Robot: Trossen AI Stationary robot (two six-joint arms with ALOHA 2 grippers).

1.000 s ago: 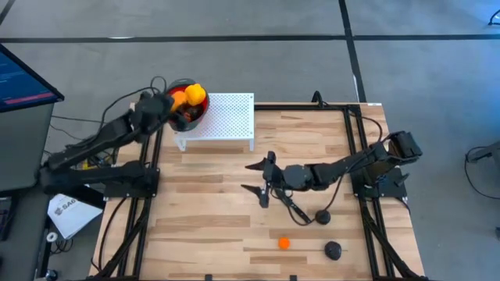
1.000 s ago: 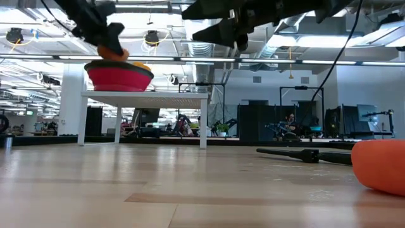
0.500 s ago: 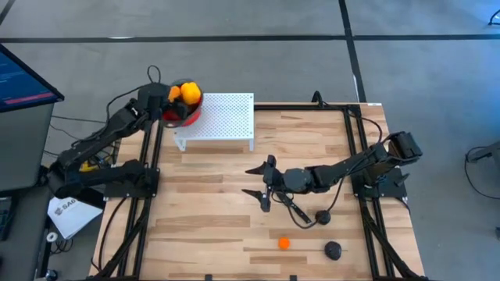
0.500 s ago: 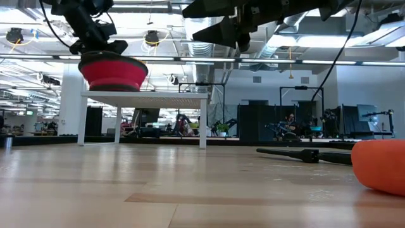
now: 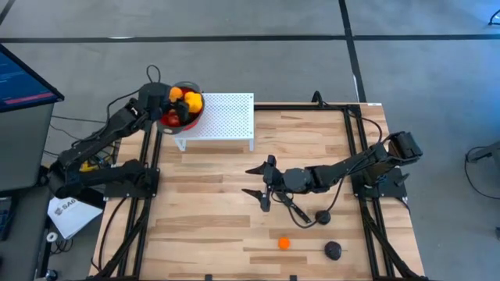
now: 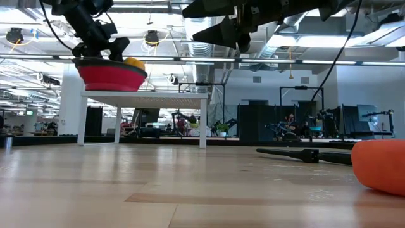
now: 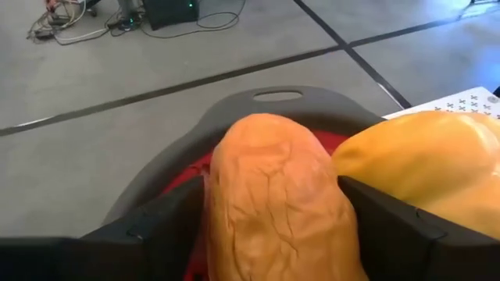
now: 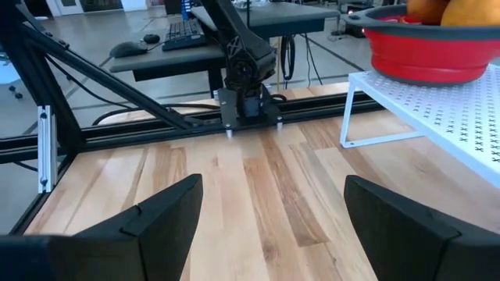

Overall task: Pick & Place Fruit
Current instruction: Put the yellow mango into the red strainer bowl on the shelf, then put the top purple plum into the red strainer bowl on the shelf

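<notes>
The wooden table [image 5: 234,211] fills the centre and lower part of the high view, framed by dark rails. A white perforated stand [image 5: 223,119] sits at its upper-left corner; in the low view it shows as a small white-legged platform [image 6: 145,98] at left of centre.

The left arm reaches from the left edge of the high view up to the stand's far-left end, where the left gripper [image 5: 162,107] is at the rim of a red colander [image 5: 181,119] with a grey rim. In the left wrist view its two dark fingers [image 7: 156,226] stand apart on either side of an orange fruit [image 7: 277,203] — the fruit lies between them, but whether the pads press it cannot be told. A yellow fruit [image 7: 430,168] lies just beside it in the bowl.

The right arm stretches from the right rail toward the table's centre. The right gripper [image 5: 262,183] hangs above bare wood with its fingers spread and nothing between them, as the right wrist view also shows [image 8: 266,218].

Low in the high view, right of centre, lie a black-handled knife [image 5: 308,215], a small orange fruit piece [image 5: 284,243] and a dark fruit piece [image 5: 333,250] — the two pieces near each other, well apart from the colander.
</notes>
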